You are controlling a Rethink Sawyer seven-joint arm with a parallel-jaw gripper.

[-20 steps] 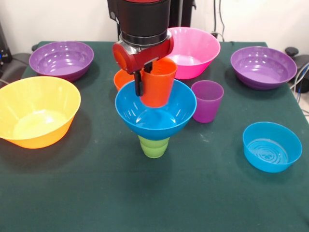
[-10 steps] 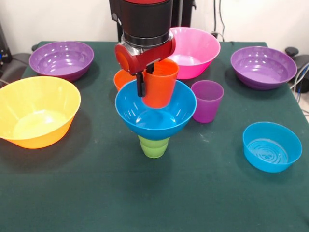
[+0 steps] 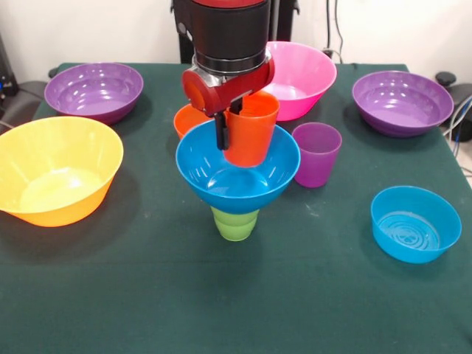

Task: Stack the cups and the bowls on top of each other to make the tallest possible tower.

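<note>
the near edge of the table [image 3: 221, 310] lies bare from corner to corner, the widest open lane. mid-table, the blue bowl [image 3: 237, 173] atop the green cup [image 3: 235, 223] blocks the way, with the arm [image 3: 225, 44] and the orange cup [image 3: 251, 129] above it. the purple cup [image 3: 316, 153] stands just beside it, leaving a slim gap. the yellow-orange bowl [image 3: 55, 169] fills the left edge; the small blue bowl [image 3: 415, 223] sits near the right edge.

Orange cup [image 3: 251, 136] tilted above blue bowl [image 3: 237, 177], atop green cup [image 3: 235, 223].
</note>
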